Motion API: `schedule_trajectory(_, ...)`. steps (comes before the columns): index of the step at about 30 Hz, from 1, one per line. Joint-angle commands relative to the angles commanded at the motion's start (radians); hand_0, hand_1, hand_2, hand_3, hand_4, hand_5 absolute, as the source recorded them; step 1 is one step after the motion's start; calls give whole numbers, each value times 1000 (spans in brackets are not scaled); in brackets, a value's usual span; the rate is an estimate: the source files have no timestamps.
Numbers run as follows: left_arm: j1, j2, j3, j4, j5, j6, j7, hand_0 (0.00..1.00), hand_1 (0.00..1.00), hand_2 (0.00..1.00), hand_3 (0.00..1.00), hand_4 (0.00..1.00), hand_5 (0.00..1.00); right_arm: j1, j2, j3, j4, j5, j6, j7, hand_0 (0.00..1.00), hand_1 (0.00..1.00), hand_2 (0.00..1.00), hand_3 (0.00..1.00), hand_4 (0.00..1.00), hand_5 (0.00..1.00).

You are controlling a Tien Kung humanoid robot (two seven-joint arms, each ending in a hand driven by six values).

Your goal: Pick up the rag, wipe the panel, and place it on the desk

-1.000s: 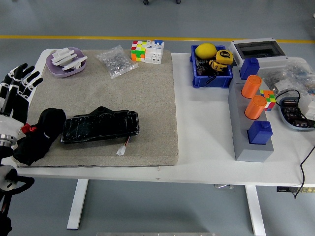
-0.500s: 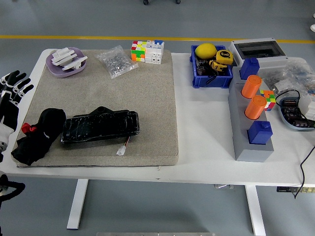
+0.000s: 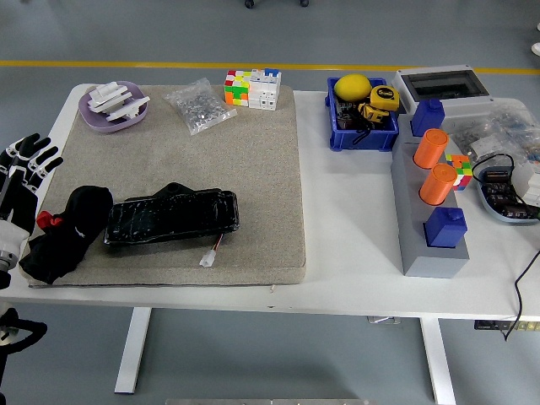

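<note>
while my left hand (image 3: 21, 181) hovers with fingers spread and holding nothing just left of the rag (image 3: 66, 232), which lies bunched against the left end of the black panel (image 3: 171, 217), nothing looks done: pickup, wiping and set-down all remain.

White table (image 3: 354, 253): grey mat (image 3: 211, 169), blue bin (image 3: 363, 131), grey block (image 3: 422, 228).

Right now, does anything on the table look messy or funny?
A little. The black rag hangs crumpled over the mat's left front corner, and a loose wire plug sticks out under the black panel. Nothing looks spilled or broken.
</note>
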Motion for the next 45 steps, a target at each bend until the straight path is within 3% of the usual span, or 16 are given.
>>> schedule_trajectory(14, -21, -8, 19, 13, 5, -4, -2, 679, 698, 684, 614, 935, 461, 6, -3, -17, 0, 22, 4, 2, 704, 606, 591, 570, 994, 437)
schedule_trajectory(32, -39, 19, 42, 19, 31, -9, 11, 675, 700, 685, 615, 937, 465, 8, -12, 19, 0, 5, 15, 13, 702, 606, 592, 571, 993, 439)
schedule_trajectory(45, -51, 32, 53, 10, 44, -19, 25, 666, 697, 688, 618, 937, 469, 6, -9, -19, 0, 41, 20, 15, 702, 606, 592, 571, 993, 440)
